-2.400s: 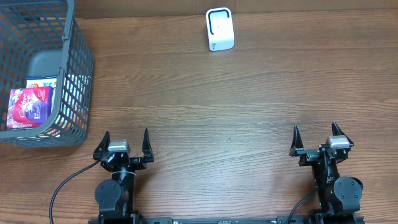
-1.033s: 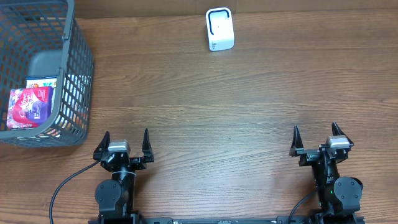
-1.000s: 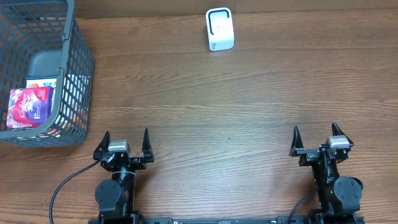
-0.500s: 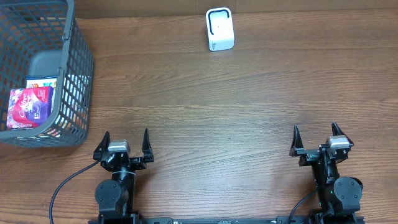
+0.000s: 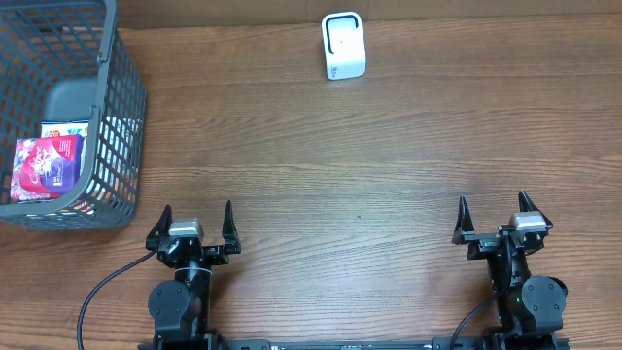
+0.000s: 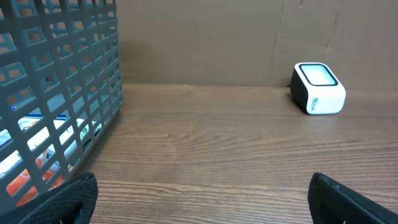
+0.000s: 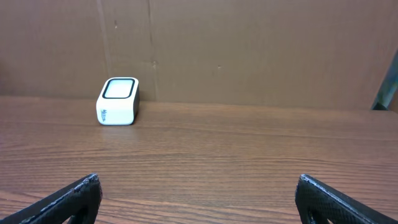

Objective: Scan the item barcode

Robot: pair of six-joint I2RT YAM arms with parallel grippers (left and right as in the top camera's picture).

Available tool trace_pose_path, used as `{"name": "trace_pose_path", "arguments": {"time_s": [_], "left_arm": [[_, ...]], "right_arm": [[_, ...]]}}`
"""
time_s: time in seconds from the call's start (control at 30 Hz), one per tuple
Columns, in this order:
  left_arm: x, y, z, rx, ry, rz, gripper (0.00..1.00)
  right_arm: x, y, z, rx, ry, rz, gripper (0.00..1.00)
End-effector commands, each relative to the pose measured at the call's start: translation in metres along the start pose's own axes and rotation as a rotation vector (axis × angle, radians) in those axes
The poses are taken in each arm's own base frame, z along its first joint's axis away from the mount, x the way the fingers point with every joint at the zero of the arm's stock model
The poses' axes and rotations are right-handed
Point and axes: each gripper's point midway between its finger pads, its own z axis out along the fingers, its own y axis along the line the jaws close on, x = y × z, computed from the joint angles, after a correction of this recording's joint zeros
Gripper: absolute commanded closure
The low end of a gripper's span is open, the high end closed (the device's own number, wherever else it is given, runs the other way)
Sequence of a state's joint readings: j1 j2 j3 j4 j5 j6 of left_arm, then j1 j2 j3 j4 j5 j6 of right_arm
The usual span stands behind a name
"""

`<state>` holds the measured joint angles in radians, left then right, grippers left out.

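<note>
A white barcode scanner [image 5: 343,46] with a dark window stands at the far middle of the table; the left wrist view has the scanner [image 6: 318,88] at the right, the right wrist view has the scanner [image 7: 118,101] at the left. Item packs lie in the grey basket [image 5: 115,117] at far left, a red and purple pack [image 5: 44,166] on top. My left gripper [image 5: 197,216] rests open at the near left edge, holding nothing. At the near right my right gripper [image 5: 492,207] stands open, also with nothing between its fingers.
The basket wall [image 6: 56,93] fills the left of the left wrist view, packs showing through its mesh. A brown cardboard wall [image 7: 249,50] closes off the table's far side. A black cable [image 5: 97,292] runs by the left arm's base.
</note>
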<state>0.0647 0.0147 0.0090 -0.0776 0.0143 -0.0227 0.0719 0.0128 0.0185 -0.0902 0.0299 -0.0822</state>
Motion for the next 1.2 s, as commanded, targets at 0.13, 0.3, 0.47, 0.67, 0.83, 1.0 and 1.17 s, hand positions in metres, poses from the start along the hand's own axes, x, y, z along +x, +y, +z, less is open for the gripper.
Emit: {"name": "trace_pose_path", "arguments": {"time_s": [0.13,0.3,0.47,0.67,0.83,1.0,1.17], "left_arm": [[-0.014,-0.049,-0.008,0.289,-0.024,-0.237,0.00],[-0.024,-0.092,-0.028,0.571,0.064,-0.559,0.00],[-0.088,-0.109,-0.058,0.779,-0.150,-0.553,0.00],[-0.138,-0.107,-0.080,0.775,-0.359,-0.363,0.00],[-0.173,-0.096,-0.082,0.632,-0.382,-0.194,0.00],[-0.200,-0.060,-0.059,0.340,-0.149,-0.150,0.00],[-0.199,-0.088,-0.052,0.494,0.162,-0.117,0.00]], "right_arm": [[0.001,0.000,0.000,0.000,-0.006,0.004,0.00],[0.001,0.000,0.000,0.000,-0.006,0.004,0.00],[0.001,0.000,0.000,0.000,-0.006,0.004,0.00],[0.001,0.000,0.000,0.000,-0.006,0.004,0.00],[0.001,0.000,0.000,0.000,-0.006,0.004,0.00],[0.001,0.000,0.000,0.000,-0.006,0.004,0.00],[0.001,0.000,0.000,0.000,-0.006,0.004,0.00]]}}
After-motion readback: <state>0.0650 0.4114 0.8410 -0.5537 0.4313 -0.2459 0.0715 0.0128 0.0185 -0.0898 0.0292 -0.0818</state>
